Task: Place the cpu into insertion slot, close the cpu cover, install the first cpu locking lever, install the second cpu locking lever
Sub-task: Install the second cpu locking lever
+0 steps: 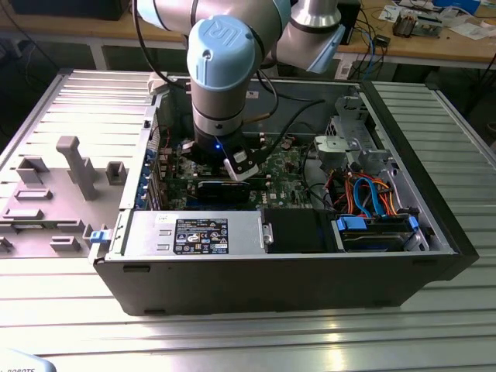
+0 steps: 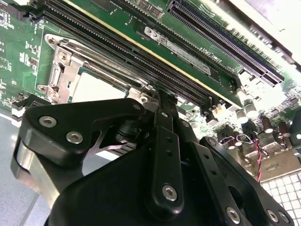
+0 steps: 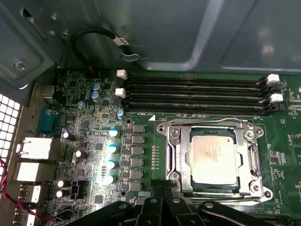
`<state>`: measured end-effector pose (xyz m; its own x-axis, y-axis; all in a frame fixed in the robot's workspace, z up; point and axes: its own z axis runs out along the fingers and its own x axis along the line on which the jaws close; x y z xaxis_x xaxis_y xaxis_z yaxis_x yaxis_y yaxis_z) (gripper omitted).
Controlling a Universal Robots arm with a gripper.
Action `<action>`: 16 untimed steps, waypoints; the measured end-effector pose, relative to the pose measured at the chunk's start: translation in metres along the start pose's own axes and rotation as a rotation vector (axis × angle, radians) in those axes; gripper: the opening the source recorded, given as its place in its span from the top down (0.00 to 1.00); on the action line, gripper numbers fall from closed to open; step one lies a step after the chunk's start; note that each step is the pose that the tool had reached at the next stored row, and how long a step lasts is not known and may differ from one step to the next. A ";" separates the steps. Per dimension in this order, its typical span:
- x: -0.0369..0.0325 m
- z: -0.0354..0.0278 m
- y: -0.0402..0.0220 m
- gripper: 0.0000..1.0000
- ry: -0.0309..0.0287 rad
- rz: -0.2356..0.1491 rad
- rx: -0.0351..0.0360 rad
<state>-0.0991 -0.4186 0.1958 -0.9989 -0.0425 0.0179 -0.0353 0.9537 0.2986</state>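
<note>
Right now the dull silver-grey square cpu (image 3: pixel 214 159) sits inside the silvery-rimmed square insertion slot (image 3: pixel 175 155) on the green motherboard (image 3: pixel 141 155), w/ the thin silvery cpu cover frame (image 3: pixel 254 157) down around it, just beside the long black memory slots (image 3: pixel 193 94). Black gripper (image 3: pixel 162 189) hovers at socket's edge, fingers pinched together, holding nothing.

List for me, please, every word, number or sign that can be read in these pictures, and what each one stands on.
Blue cap on the robot arm, exterior view: the UR logo.
Pale part at the bottom left corner, exterior view: "ROBOTS".
Black label on the power supply housing, exterior view: white print and symbols, too small to read.
White tag on the black cable, first wrist view: dark marks, blurred.
Sticker on the memory module, second wrist view: blurred print.
</note>
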 end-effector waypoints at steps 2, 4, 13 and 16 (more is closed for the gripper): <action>0.0005 0.0002 0.0001 0.89 0.0000 0.000 -0.0002; 0.0007 0.0003 0.0001 0.89 0.0000 0.000 -0.0001; 0.0021 -0.0147 0.0049 0.89 0.0000 0.000 -0.0001; 0.0027 -0.0266 0.0086 0.89 0.0004 0.000 -0.0001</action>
<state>-0.1013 -0.4184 0.2238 -0.9989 -0.0425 0.0183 -0.0351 0.9537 0.2987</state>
